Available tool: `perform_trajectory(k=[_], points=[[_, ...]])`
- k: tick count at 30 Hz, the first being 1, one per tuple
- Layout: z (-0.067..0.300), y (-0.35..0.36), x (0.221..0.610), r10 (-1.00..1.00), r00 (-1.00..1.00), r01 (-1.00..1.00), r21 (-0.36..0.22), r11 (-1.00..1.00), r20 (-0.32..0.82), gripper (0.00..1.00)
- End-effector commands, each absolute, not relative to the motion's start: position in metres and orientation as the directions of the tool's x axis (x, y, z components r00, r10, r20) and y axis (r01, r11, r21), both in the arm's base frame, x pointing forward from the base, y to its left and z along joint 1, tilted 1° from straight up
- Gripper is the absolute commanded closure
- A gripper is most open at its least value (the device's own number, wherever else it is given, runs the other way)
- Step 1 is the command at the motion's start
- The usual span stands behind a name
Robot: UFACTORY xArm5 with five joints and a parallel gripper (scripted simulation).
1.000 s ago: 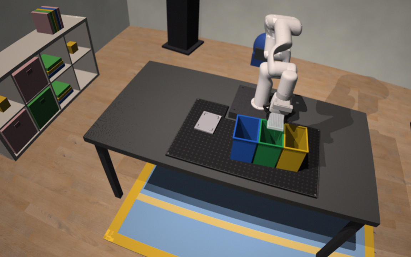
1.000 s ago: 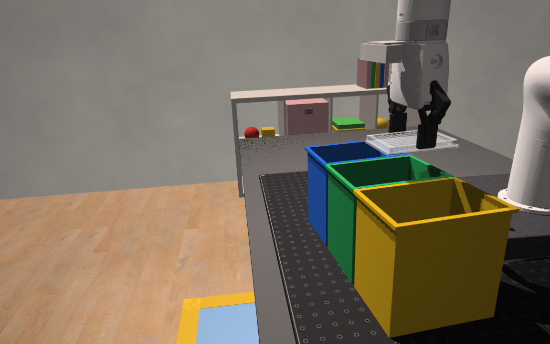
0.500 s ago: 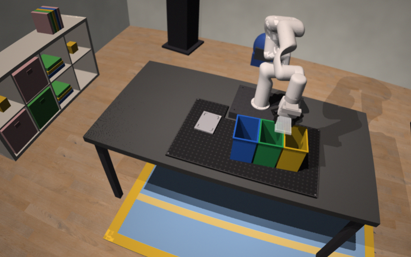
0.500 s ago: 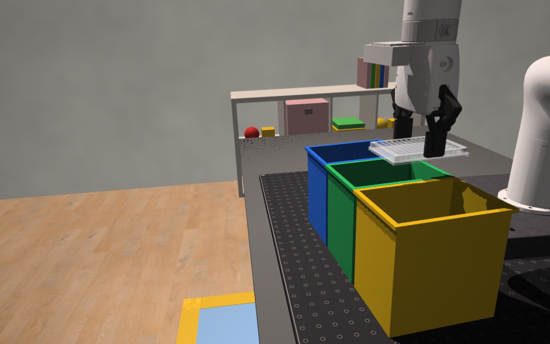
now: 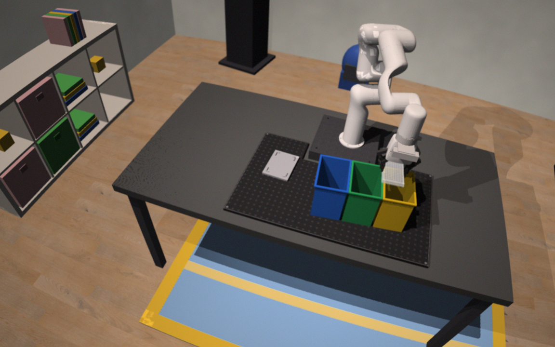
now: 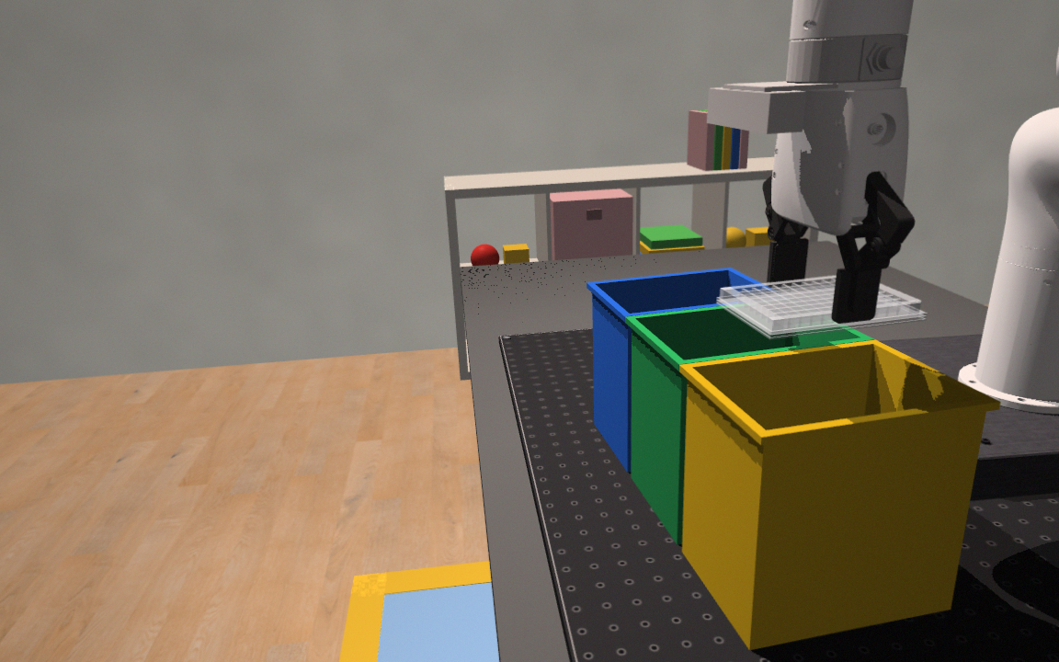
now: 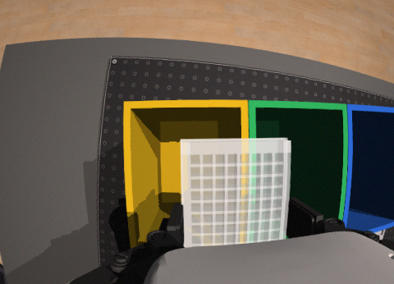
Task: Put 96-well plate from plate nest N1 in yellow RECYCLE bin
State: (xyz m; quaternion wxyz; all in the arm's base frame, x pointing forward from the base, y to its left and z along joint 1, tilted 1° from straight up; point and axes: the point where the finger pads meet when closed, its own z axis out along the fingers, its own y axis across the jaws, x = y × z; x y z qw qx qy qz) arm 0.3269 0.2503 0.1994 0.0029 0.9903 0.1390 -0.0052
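The clear 96-well plate point(image 5: 392, 174) point(image 6: 788, 300) point(image 7: 235, 191) hangs level in my gripper point(image 5: 398, 166) point(image 6: 819, 294) point(image 7: 236, 224), which is shut on its two long sides. The plate floats a little above the bin rims. In the wrist view it straddles the wall between the yellow bin point(image 5: 393, 213) point(image 6: 829, 527) point(image 7: 128, 158) and the green bin point(image 5: 359, 206) point(image 6: 653, 428) point(image 7: 307, 158), with about half over each. The grey plate nest N1 point(image 5: 280, 165) lies empty to the left of the bins.
The blue bin point(image 5: 329, 200) point(image 6: 609, 378) point(image 7: 373, 158) stands beside the green one; all three bins are upright in a tight row on the black perforated board point(image 5: 270, 202). The arm's base point(image 5: 351, 140) stands just behind the bins. A shelf unit point(image 5: 38, 107) stands off the table.
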Motion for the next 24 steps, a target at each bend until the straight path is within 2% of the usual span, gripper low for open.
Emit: perform_trajectory(k=[1, 10, 24], points=[[0.201, 0.264, 0.328, 0.276, 0.961, 0.276, 0.003, -0.961, -0.007, 1.0], [0.2, 0.293, 0.329, 0.276, 0.961, 0.276, 0.003, -0.961, -0.006, 1.0], [0.2, 0.294, 0.329, 0.276, 0.961, 0.276, 0.003, -0.961, -0.006, 1.0]])
